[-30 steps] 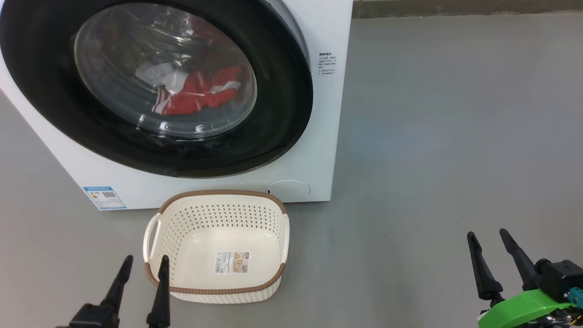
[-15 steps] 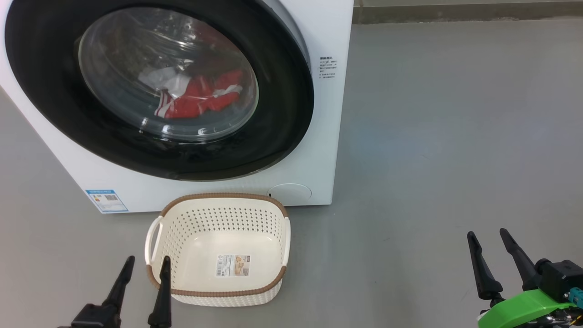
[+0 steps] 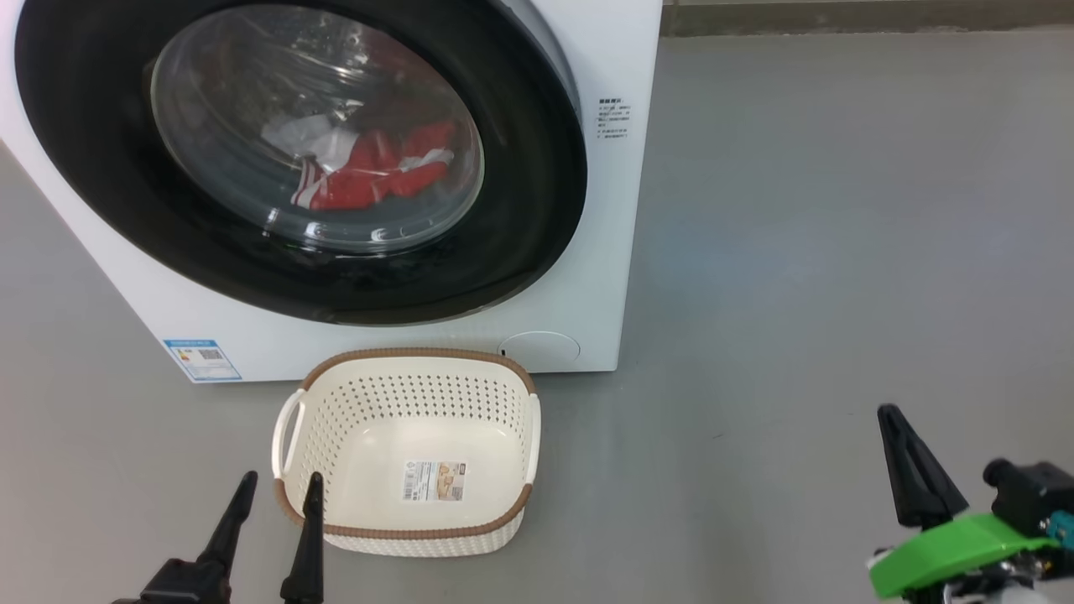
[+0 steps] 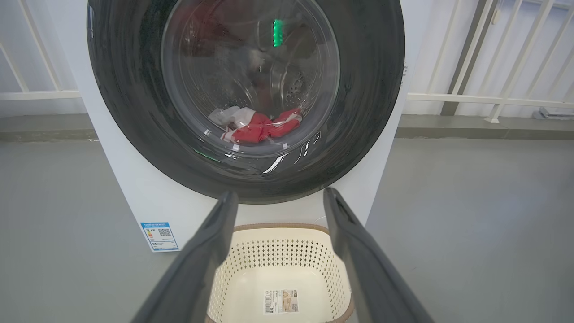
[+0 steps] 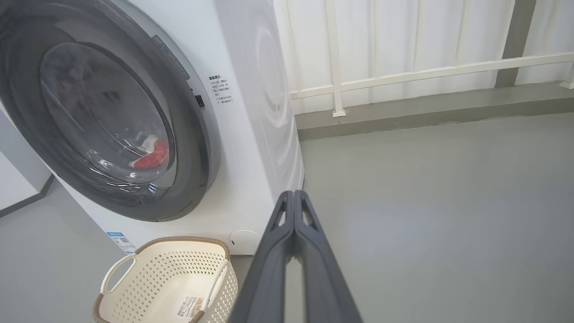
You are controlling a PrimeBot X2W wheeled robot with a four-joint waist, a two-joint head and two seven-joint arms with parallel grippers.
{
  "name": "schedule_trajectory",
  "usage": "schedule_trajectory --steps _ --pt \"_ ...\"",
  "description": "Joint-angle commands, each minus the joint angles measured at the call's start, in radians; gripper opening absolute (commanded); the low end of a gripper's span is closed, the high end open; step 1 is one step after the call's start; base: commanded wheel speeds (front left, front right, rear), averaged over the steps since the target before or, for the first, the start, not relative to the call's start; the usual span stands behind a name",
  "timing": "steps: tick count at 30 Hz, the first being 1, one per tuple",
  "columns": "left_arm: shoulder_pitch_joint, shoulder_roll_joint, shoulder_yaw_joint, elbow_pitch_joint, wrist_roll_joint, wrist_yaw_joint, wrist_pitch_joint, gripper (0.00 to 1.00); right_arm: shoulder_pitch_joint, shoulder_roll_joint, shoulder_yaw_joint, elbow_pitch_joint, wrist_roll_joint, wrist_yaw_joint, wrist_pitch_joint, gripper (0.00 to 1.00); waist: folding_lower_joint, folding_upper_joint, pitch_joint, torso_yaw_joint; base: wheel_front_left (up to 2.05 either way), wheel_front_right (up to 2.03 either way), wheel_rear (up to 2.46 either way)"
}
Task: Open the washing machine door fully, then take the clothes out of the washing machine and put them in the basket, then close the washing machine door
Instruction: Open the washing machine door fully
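Lying behind the closed round black-rimmed glass door (image 3: 520,210) of the big white washing machine (image 3: 612,252) are the red, white-striped clothes (image 3: 369,172). The cream perforated plastic basket (image 3: 419,353) stands just before it. The left gripper (image 3: 282,480) holds its fingers apart; the right gripper (image 5: 294,194) has them pressed together.

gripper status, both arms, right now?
Left gripper: open, fingers apart, holding nothing.
Right gripper: closed, fingers pressed together, holding nothing.
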Motion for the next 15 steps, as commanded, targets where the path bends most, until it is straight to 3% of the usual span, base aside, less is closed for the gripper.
schedule_trajectory --steps 1,15 --pt "-0.024 0.008 0.029 -0.021 -0.004 -0.003 -0.012 1.00 -0.052 -0.014 0.030 -0.023 0.010 0.002 -0.012 0.00 0.0000 0.0000 0.004 0.003 0.00 0.00 0.00" --pt "-0.061 0.006 -0.004 -0.024 -0.009 -0.003 -0.012 1.00 -0.275 -0.057 0.117 0.062 0.124 0.002 -0.012 0.00 0.0000 0.0000 0.051 0.045 0.00 0.00 0.00"
